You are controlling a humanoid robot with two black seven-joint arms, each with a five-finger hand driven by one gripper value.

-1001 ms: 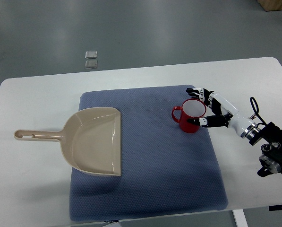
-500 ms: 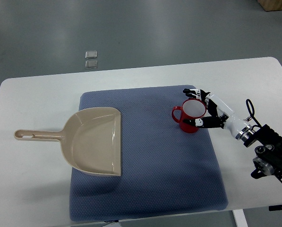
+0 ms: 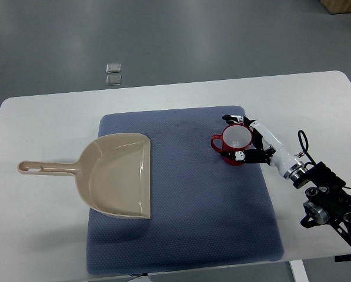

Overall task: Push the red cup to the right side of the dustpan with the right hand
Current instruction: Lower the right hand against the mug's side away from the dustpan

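The cup (image 3: 235, 144) sits upright on the mat (image 3: 181, 223), well right of the dustpan (image 3: 117, 174). The right hand (image 3: 243, 140) cups its right side, fingers curled round it. Since the fingers wrap low, pushing left should not tip it.

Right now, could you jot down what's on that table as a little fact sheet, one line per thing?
surface: white table with a blue mat laid on it
dustpan: beige, on the mat's left part, handle pointing left off the mat
red cup: upright, empty, on the mat's right part, handle facing the dustpan
right hand: fingers cupped around the cup's right side
left hand: not in view
gap: bare mat lies between cup and dustpan
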